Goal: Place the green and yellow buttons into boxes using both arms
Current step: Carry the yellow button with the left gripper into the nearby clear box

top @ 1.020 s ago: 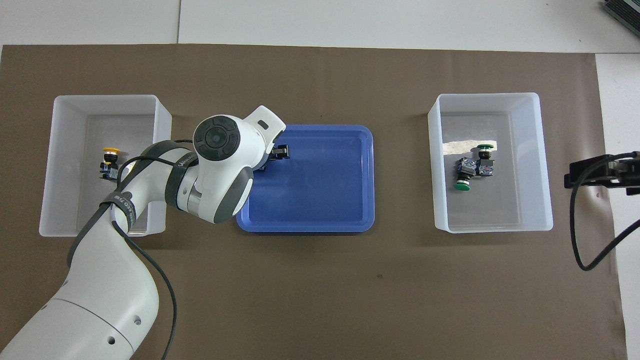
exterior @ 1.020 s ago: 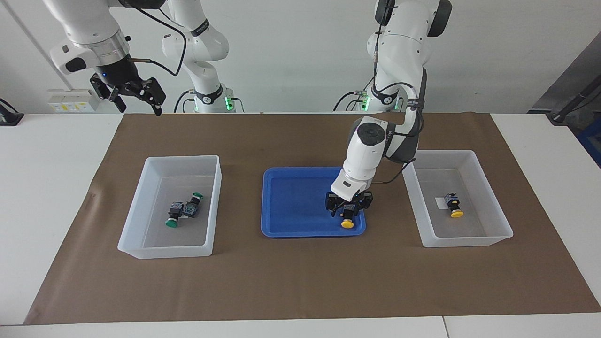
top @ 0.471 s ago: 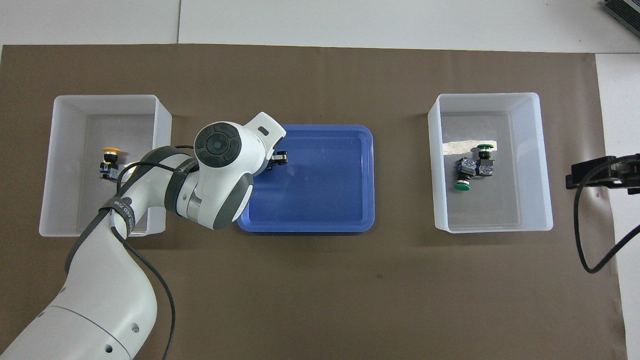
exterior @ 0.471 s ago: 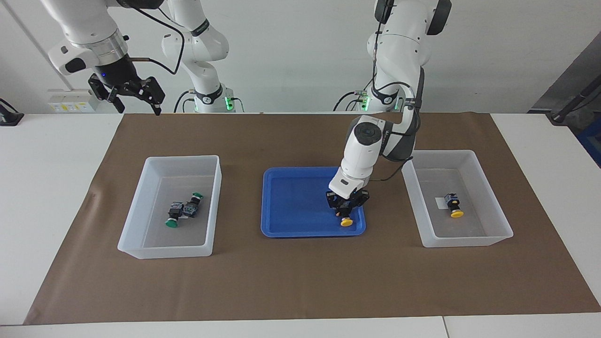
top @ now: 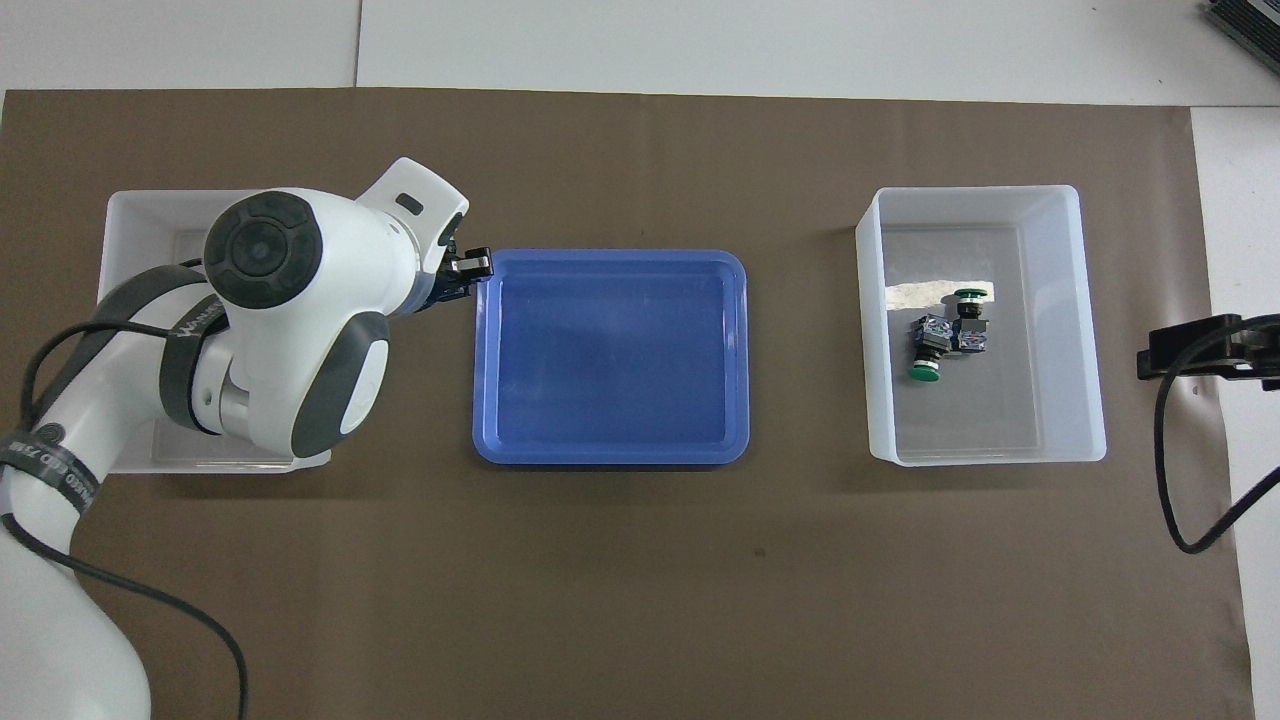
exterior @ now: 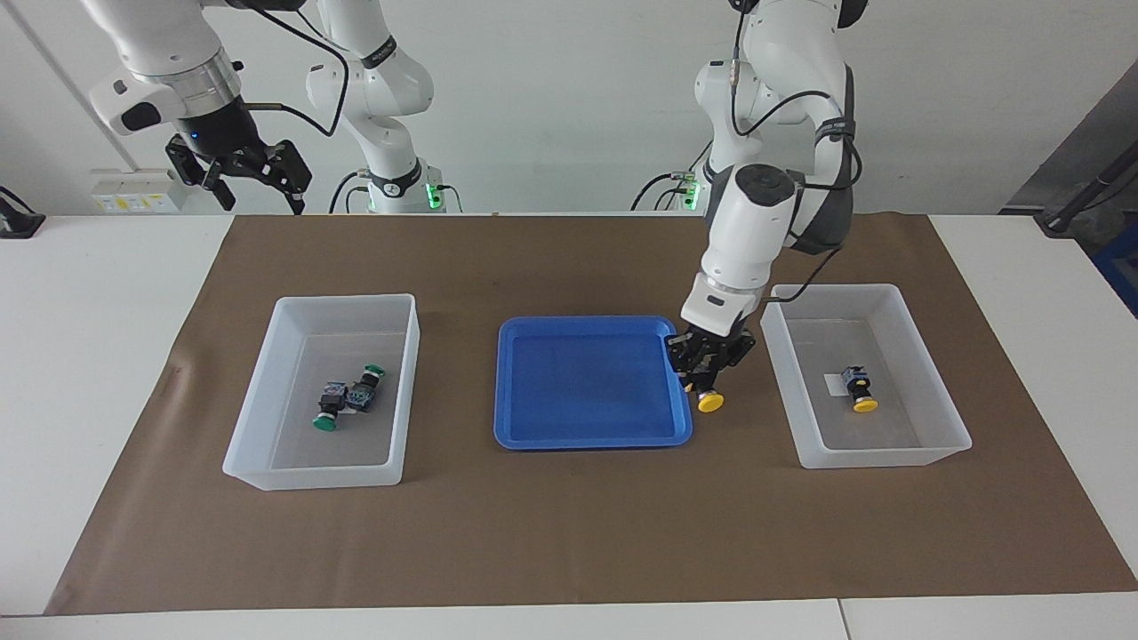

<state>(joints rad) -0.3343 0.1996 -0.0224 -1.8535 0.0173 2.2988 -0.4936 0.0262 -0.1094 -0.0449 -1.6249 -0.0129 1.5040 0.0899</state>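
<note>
My left gripper [exterior: 705, 372] is shut on a yellow button [exterior: 709, 402] and holds it up over the brown mat, between the blue tray [exterior: 589, 437] and the box [exterior: 889, 460] at the left arm's end. That box holds another yellow button [exterior: 861, 392]. In the overhead view my left arm hides that box's inside; only the gripper's tip [top: 468, 268] shows. The box [exterior: 311, 477] at the right arm's end holds two green buttons [exterior: 326, 415] [exterior: 367, 384], also seen from overhead [top: 925, 362] [top: 968, 312]. My right gripper [exterior: 252, 178] waits open, raised over the mat's edge.
The blue tray [top: 610, 456] lies mid-table with nothing in it. A brown mat [exterior: 569, 533] covers the table under both boxes. The right arm's cable [top: 1165, 470] hangs beside the box [top: 985, 457] with the green buttons.
My left gripper has lifted the yellow button out of the blue tray and carried it toward the box at the left arm's end. The right gripper has barely moved.
</note>
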